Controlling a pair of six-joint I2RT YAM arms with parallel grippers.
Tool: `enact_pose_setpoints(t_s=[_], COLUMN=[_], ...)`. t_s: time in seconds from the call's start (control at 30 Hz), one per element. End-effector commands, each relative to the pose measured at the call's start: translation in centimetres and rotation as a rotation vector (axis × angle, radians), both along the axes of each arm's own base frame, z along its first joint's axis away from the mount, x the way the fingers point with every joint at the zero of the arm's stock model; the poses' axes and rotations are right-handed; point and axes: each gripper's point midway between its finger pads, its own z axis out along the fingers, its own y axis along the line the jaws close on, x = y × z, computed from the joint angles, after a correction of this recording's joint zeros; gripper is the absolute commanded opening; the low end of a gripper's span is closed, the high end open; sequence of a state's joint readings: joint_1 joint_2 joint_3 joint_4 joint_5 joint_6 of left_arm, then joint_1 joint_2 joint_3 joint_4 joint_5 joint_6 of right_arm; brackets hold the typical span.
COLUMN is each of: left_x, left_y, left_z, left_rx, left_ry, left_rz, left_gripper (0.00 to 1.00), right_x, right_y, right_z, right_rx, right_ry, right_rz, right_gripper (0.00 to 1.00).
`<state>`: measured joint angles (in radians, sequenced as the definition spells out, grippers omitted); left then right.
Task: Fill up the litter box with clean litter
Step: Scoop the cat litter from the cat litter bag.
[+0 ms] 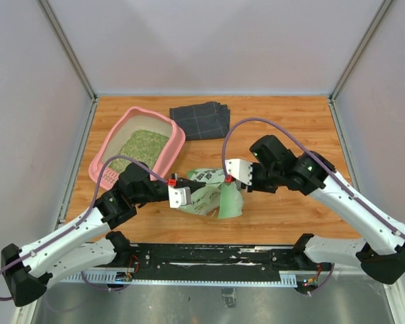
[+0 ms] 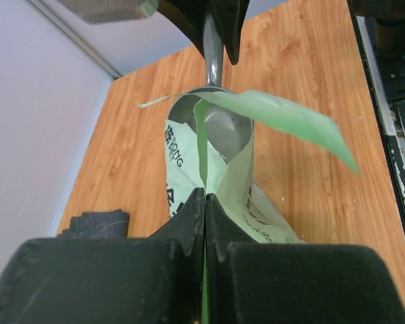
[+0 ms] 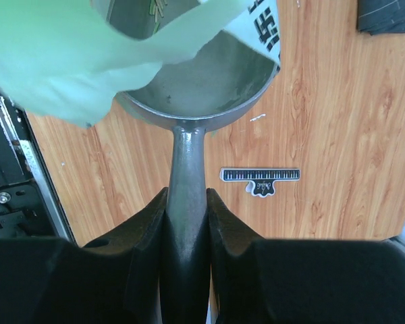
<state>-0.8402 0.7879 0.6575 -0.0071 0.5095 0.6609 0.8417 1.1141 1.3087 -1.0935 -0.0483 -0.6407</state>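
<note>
Surface: wooden table (image 1: 290, 216) inside an enclosure of pale walls (image 1: 209, 40), with a black rail along the near edge.

1. Litter box (image 1: 111, 145): pink tray with raised rim and slotted sides, at the far left of the table, set at an angle. It stands apart from both grippers.
2. Clean litter (image 1: 145, 143): greenish-tan grains covering the floor of the litter box.
3. Bag (image 1: 206, 199): green-and-white printed plastic, lying at the table's centre just beside the near right corner of the litter box, its mouth held open.
4. Cloth (image 1: 201, 120): dark grey, folded, at the far edge to the right of the litter box.
5. Left gripper (image 2: 206, 199): jaws pressed together on a thin edge of the bag's mouth, lifting it.
6. Right gripper (image 3: 187, 202): jaws clamped either side of a metal handle, reaching in from the right.
7. Scoop (image 3: 196, 81): grey metal, with a round bowl sitting inside the bag's mouth under a green flap. The bowl is all but empty.
8. Sticker (image 3: 260, 177): a small piano-keyboard strip, flat on the wood just beside the scoop's handle
</note>
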Motion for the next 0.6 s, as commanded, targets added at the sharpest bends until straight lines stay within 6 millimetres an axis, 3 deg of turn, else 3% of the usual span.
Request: enact_pose_setpoints(t_s=[0.0,0.13,0.33,0.57], left_x=[0.6,0.6,2.0,2.3], left_y=[0.1,-0.1,0.2,0.5], left_z=[-0.4,-1.0,-4.0,-4.5], left_rx=[-0.011,-0.014,-0.02,-0.04], left_ry=[0.034,0.058,0.17,0.229], left_rz=[0.046,0.045,0.154,0.204], left_gripper=[0.0,0.0,0.0,0.0], right_x=[1.4,3.0,4.3,5.6], right_y=[0.8,1.9,3.9,5.2], right_z=[0.6,-0.1,-4.0,-6.3], right_rx=[-0.054,-0.108,-0.149,-0.184], right_ry=[-0.016,-0.015,0.057,0.081], right_rz=[0.037,0.069,0.097,0.106], right_gripper=[0.01,0.01,0.01,0.01])
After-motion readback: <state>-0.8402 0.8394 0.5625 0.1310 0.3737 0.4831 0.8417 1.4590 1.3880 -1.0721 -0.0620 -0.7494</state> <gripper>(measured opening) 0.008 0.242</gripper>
